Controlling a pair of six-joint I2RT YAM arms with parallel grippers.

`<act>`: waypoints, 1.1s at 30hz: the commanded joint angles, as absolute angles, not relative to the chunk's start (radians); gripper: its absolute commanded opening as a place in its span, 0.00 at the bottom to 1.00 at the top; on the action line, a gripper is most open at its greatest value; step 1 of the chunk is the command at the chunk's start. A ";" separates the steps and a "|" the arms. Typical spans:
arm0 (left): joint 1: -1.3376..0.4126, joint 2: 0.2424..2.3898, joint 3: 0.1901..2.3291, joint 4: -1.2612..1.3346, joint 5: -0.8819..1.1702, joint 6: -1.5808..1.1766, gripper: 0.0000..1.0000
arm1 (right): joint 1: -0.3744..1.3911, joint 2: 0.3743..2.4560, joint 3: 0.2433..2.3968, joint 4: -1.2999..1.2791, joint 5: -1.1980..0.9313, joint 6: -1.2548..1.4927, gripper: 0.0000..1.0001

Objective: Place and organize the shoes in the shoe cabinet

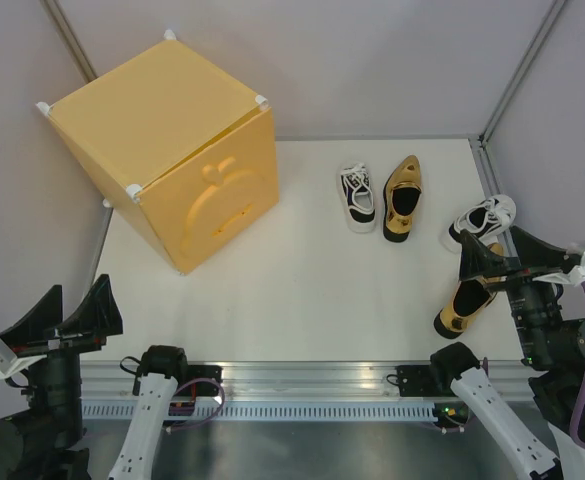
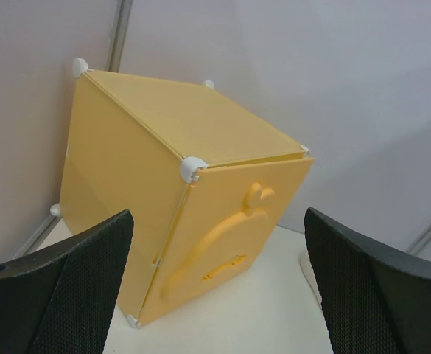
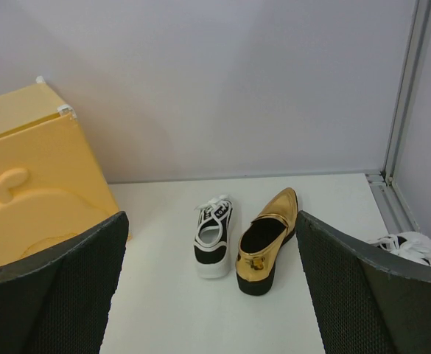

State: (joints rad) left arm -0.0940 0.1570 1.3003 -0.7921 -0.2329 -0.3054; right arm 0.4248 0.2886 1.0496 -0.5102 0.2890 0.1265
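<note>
The yellow shoe cabinet (image 1: pixel 172 140) stands at the back left with its door shut; it also shows in the left wrist view (image 2: pixel 200 192) and the right wrist view (image 3: pixel 31 177). A white-and-black sneaker (image 1: pixel 358 196) and a gold slip-on (image 1: pixel 403 197) stand side by side mid-table, also in the right wrist view as the sneaker (image 3: pixel 214 237) and the slip-on (image 3: pixel 265 240). A second sneaker (image 1: pixel 482 218) and second gold slip-on (image 1: pixel 462 305) lie at the right, partly hidden by my right gripper (image 1: pixel 507 262). My right gripper is open and empty. My left gripper (image 1: pixel 67 318) is open and empty at the near left.
Grey walls with metal posts close in the table at the back and sides. A metal rail (image 1: pixel 302 385) runs along the near edge by the arm bases. White tabletop (image 1: pixel 302 290) lies between the cabinet and the shoes.
</note>
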 commanded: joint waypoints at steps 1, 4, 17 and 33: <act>-0.098 0.190 1.298 -0.808 -0.219 -0.318 1.00 | 0.430 0.337 1.048 -0.506 0.282 0.127 0.98; -0.098 0.195 1.296 -0.815 -0.222 -0.322 1.00 | 0.430 0.403 1.064 -0.521 0.275 0.147 0.98; -0.098 0.305 1.292 -0.914 -0.166 -0.399 1.00 | 0.429 0.814 1.121 -0.398 -0.142 0.204 0.98; -0.098 0.399 1.287 -1.006 -0.143 -0.403 1.00 | 0.428 1.491 1.328 0.113 -0.557 0.192 0.98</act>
State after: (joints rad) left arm -0.0940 0.3756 1.2881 -0.9894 -0.1463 -0.3767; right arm 0.4263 1.4082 1.2224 -0.0669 -0.3992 0.1978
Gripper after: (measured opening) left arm 0.995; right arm 0.979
